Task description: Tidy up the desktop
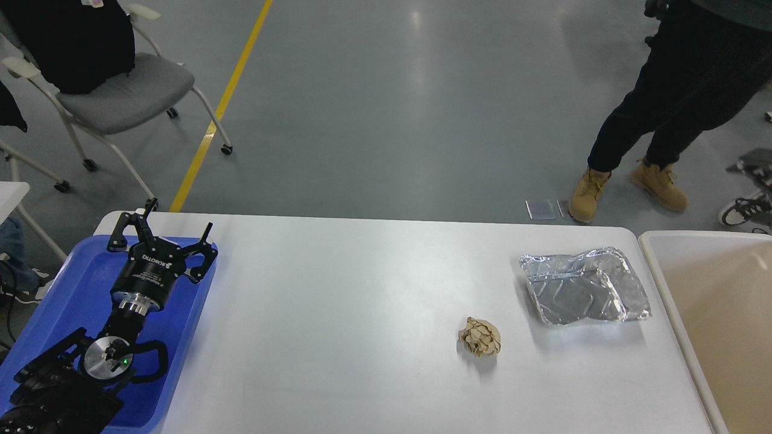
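The white desktop (362, 313) fills the lower part of the head view. A crumpled tan paper ball (480, 336) lies on it right of centre. A dented silver foil tray (584, 287) lies further right, near the far edge. My left gripper (175, 224) is open and empty, its fingers spread above the far end of the blue plastic tray (66, 289) at the desktop's left end. It is far from the paper ball and the foil tray. My right gripper is just coming into view at the right edge.
A cream-white bin (711, 313) stands against the desktop's right end. A person in tan boots (627, 187) stands on the floor beyond the far right corner. A grey chair (120, 90) stands at the far left.
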